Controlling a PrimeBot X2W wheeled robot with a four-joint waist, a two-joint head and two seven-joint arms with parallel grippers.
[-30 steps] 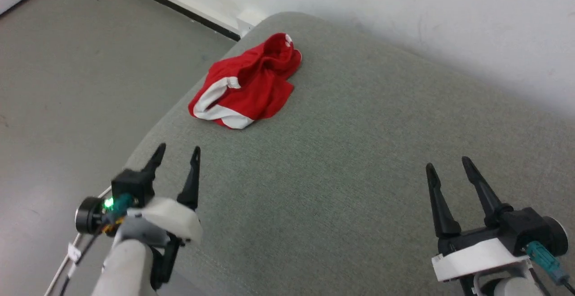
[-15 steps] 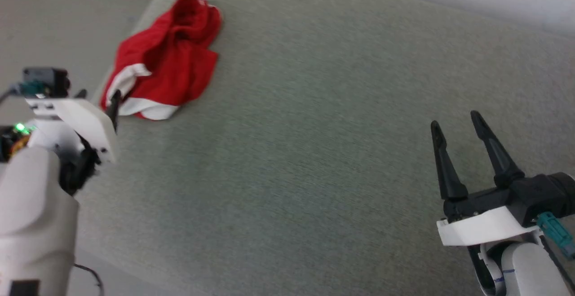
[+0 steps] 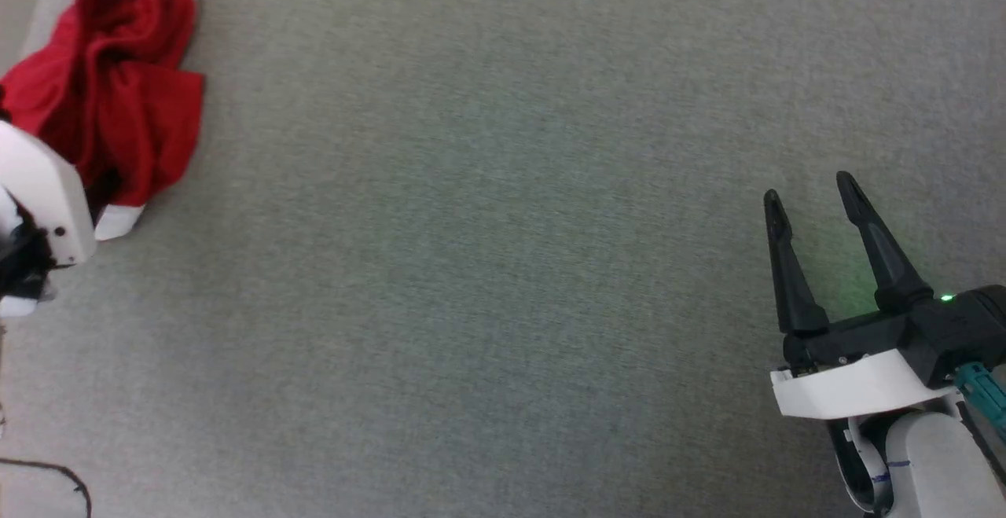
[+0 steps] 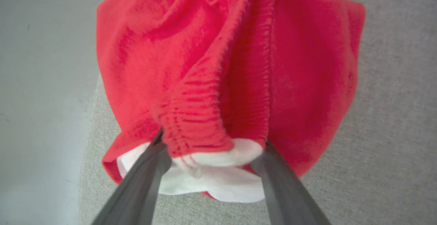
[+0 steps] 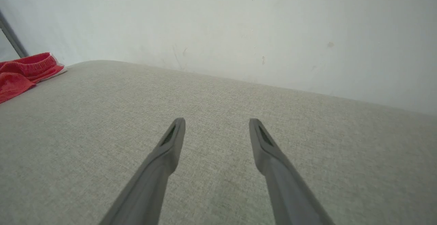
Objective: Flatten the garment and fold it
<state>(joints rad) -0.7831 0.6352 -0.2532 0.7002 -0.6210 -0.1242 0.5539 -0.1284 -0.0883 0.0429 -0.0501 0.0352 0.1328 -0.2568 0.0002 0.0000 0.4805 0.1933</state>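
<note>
The garment (image 3: 118, 86) lies crumpled at the far left of the grey cushion (image 3: 471, 266), red with a white stripe at its near end. In the left wrist view my left gripper (image 4: 213, 139) stands open, its two fingers straddling a ridge of the garment (image 4: 222, 64) where the gathered red waistband meets the white stripe; both fingertips touch the cloth. Its white wrist housing (image 3: 39, 188) covers the garment's near left part in the head view. My right gripper (image 3: 809, 188) is open and holds nothing, low over bare cushion at the right (image 5: 216, 122). The garment (image 5: 24, 69) sits far off to its left.
The cushion's left edge (image 4: 90, 132) runs right beside the garment, with grey floor (image 4: 34, 81) beyond it. A pale wall (image 5: 239, 30) rises behind the cushion's far side. A dark cable (image 3: 47, 471) hangs at the lower left.
The head camera has swung, shifting the garment to the picture's upper left. My left arm has reached forward to the garment's near end. The right gripper has stayed open over the cushion.
</note>
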